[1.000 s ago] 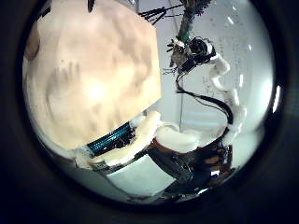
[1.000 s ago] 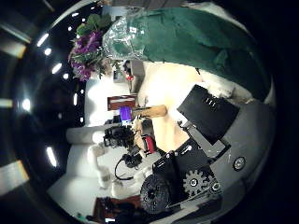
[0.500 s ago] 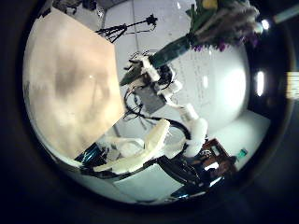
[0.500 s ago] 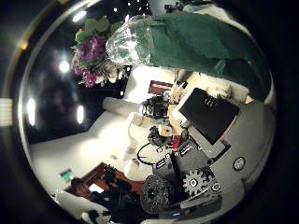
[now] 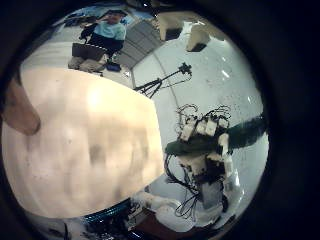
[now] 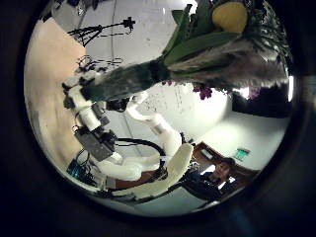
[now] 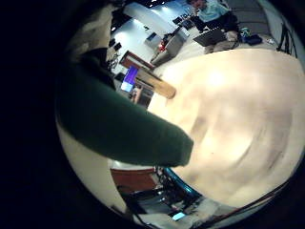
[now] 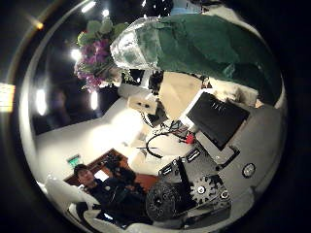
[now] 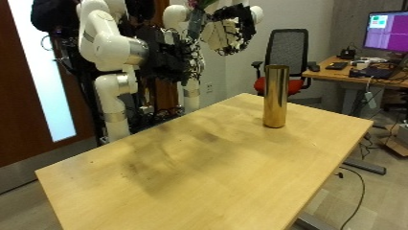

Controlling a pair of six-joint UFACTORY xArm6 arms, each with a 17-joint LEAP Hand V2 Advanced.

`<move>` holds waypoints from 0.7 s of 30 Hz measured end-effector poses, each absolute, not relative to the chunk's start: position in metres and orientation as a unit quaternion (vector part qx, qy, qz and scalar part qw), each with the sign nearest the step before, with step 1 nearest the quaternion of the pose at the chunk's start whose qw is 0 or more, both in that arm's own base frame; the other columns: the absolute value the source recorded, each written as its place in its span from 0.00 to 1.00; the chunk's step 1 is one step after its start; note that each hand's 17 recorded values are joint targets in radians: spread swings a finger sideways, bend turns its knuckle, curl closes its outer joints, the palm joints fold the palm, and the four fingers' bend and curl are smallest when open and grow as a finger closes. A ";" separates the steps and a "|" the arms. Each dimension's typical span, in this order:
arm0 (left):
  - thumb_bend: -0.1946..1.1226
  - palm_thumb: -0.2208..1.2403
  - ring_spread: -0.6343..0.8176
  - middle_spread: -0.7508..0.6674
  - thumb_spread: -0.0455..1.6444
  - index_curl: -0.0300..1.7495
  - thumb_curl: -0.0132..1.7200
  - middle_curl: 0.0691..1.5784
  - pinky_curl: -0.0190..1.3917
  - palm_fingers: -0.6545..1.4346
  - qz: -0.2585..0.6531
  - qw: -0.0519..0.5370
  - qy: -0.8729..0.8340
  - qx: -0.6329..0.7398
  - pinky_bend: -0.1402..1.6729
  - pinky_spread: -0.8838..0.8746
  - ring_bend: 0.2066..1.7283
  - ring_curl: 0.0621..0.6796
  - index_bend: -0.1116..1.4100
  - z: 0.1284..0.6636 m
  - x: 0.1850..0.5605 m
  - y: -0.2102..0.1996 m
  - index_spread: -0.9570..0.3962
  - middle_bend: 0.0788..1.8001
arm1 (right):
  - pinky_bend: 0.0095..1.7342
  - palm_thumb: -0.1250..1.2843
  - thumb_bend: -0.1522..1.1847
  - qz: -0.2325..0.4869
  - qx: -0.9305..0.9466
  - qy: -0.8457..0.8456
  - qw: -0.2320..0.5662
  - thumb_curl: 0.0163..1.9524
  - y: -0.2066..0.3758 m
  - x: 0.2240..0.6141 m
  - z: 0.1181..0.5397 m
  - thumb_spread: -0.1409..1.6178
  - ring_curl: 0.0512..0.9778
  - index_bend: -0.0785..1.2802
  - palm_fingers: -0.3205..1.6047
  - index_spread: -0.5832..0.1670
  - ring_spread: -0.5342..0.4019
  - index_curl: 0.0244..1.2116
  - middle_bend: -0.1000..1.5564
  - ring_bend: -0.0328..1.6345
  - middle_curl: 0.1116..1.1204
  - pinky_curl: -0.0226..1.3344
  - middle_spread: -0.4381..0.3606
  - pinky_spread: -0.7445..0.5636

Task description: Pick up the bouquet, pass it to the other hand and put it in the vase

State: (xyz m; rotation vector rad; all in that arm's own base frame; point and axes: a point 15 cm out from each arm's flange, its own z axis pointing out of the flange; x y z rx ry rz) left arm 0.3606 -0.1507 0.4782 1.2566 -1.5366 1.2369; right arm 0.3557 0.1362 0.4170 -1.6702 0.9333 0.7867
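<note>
While the right hand (image 6: 97,87) curls its fingers round the bouquet (image 6: 212,49) stem, blooms lie close before the left hand (image 5: 188,25), finger state unclear; the vase (image 9: 274,96) stands on the bench (image 9: 192,163).

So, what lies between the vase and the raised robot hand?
Nothing. In the outside view only open air separates the robot hand from the vase, and the table beside the vase is bare.
</note>
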 end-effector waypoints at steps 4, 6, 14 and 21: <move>0.12 0.30 0.77 0.80 0.49 0.17 0.20 0.18 0.24 0.39 0.487 0.425 -0.603 0.468 0.26 0.76 0.25 0.22 0.18 0.487 0.356 -0.162 0.93 0.11 | 0.66 0.94 0.10 0.334 -0.700 0.381 0.503 0.49 0.152 0.354 0.412 0.20 0.60 0.83 0.76 0.43 0.39 0.80 0.88 0.90 0.59 0.69 0.42 0.37; 0.12 0.31 0.77 0.80 0.49 0.17 0.20 0.18 0.24 0.39 0.482 0.442 -0.603 0.457 0.25 0.76 0.25 0.21 0.17 0.488 0.352 -0.164 0.93 0.12 | 0.66 0.94 0.10 0.330 -0.703 0.382 0.500 0.49 0.158 0.357 0.410 0.20 0.60 0.82 0.76 0.43 0.39 0.80 0.88 0.90 0.59 0.69 0.42 0.37; 0.12 0.34 0.74 0.69 0.48 0.16 0.20 0.21 0.23 0.44 0.464 0.506 -0.592 0.422 0.25 0.73 0.26 0.20 0.17 0.499 0.337 -0.173 0.94 0.20 | 0.65 0.93 0.10 0.320 -0.714 0.383 0.492 0.49 0.175 0.362 0.403 0.19 0.61 0.83 0.76 0.44 0.39 0.80 0.88 0.90 0.59 0.72 0.42 0.38; 0.13 0.45 0.50 0.42 0.51 0.18 0.21 0.32 0.22 0.55 0.428 0.531 -0.589 0.434 0.25 0.58 0.30 0.19 0.19 0.498 0.329 -0.176 0.83 0.41 | 0.64 0.93 0.10 0.301 -0.721 0.395 0.483 0.49 0.180 0.373 0.391 0.19 0.61 0.83 0.76 0.44 0.39 0.80 0.88 0.89 0.59 0.74 0.42 0.38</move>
